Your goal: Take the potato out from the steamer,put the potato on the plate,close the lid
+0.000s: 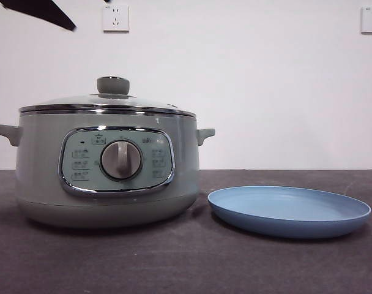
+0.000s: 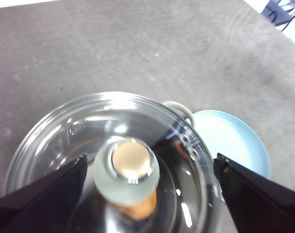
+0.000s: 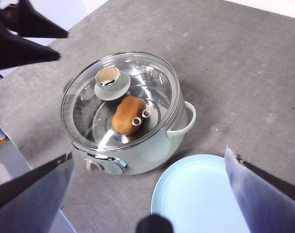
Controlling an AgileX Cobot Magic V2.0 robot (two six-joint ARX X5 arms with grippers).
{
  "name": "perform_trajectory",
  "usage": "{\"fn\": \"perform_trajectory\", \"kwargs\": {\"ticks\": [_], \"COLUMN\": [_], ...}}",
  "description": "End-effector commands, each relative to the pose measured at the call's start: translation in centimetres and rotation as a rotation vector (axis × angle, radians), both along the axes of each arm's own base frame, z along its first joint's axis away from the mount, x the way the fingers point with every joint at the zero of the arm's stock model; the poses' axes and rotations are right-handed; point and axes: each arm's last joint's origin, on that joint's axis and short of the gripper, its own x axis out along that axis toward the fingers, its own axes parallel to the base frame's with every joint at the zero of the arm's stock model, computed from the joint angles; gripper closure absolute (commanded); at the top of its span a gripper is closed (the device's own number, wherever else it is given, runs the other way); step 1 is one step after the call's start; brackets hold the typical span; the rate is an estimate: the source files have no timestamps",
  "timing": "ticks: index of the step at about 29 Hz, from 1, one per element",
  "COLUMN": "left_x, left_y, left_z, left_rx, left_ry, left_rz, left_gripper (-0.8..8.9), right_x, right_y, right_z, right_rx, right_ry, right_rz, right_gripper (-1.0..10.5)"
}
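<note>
The pale green steamer stands at the left of the table with the glass lid shut on it. Through the glass in the right wrist view the orange-brown potato lies inside; it also shows under the knob in the left wrist view. The light-blue plate lies empty beside the steamer on the right. My left gripper hangs open above the lid's knob, one jaw on each side, apart from it. My right gripper is open and empty, high above steamer and plate.
The table is dark grey with a white wall behind. A black arm tip shows at the top left corner of the front view. The left gripper shows in the right wrist view, off to one side of the steamer.
</note>
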Motion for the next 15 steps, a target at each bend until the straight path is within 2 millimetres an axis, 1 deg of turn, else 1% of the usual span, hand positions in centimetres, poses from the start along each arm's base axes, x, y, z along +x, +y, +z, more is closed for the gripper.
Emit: {"fn": "perform_trajectory", "kwargs": {"ticks": [1, 9, 15], "left_x": [1.0, 3.3, 4.1], "left_y": [-1.1, -3.8, -5.1], "left_z": [-0.7, -3.7, -5.7], "left_rx": [0.010, 0.100, 0.169], "left_ry": [0.008, 0.054, 0.106], "left_rz": [0.022, 0.036, 0.044], "left_gripper": [3.73, 3.73, 3.74], "right_x": [0.0, 0.1, 0.1], "right_y": [0.1, 0.1, 0.1], "right_z": [0.1, 0.2, 0.2], "right_rx": [0.003, 0.013, 0.012], "right_ry": [-0.008, -0.004, -0.004], "right_rz": [-0.002, -0.010, -0.011], "right_gripper": [2.3, 2.3, 2.3]}}
